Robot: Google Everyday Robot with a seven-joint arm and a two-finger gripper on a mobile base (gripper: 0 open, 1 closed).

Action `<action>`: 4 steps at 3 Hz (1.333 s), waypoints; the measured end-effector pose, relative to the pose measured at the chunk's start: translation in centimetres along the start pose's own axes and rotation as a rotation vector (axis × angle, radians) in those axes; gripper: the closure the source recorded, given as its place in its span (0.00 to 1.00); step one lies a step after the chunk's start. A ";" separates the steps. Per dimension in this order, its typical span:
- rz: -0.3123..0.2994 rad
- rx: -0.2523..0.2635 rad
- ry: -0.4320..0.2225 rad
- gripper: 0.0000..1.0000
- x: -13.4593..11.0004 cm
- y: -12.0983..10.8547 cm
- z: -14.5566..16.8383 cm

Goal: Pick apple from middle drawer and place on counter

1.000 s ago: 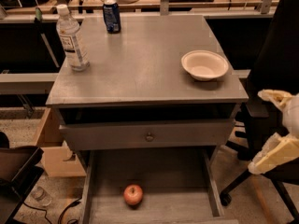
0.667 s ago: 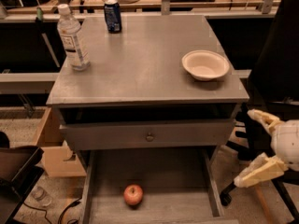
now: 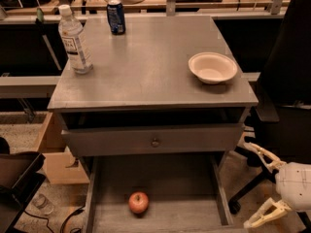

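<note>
The red apple (image 3: pixel 138 202) lies on the floor of the open middle drawer (image 3: pixel 194 212), left of centre near the front. The grey counter (image 3: pixel 146 67) is the cabinet's flat top above it. My gripper (image 3: pixel 256 184) is at the lower right, outside the drawer's right wall, well right of the apple. Its two pale fingers are spread wide apart and hold nothing.
On the counter stand a water bottle (image 3: pixel 74 40) at the left, a blue can (image 3: pixel 116 17) at the back, and a white bowl (image 3: pixel 212 67) at the right. A closed drawer front with a knob (image 3: pixel 155 142) sits above the open drawer. A black chair (image 3: pixel 286 81) stands at the right, a cardboard box (image 3: pixel 53 154) at the left.
My gripper has moved down and a little left, towards the lower right corner of the view. The apple and the counter items have not moved.
</note>
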State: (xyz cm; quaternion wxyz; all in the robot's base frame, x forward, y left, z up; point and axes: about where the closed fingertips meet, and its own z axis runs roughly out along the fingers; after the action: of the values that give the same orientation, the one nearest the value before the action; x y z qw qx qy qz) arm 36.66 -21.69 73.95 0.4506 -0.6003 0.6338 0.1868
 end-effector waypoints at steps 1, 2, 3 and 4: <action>-0.040 0.003 0.003 0.00 -0.3 -0.2 0.0; -0.036 0.001 0.010 0.00 -0.4 -0.3 0.5; 0.064 -0.065 -0.015 0.00 2.5 0.7 7.5; 0.129 -0.097 -0.069 0.00 5.0 1.1 13.7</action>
State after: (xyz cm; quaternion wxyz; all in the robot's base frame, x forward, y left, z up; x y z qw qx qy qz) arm 41.04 -13.74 62.49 0.4296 -0.5724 0.6457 0.2663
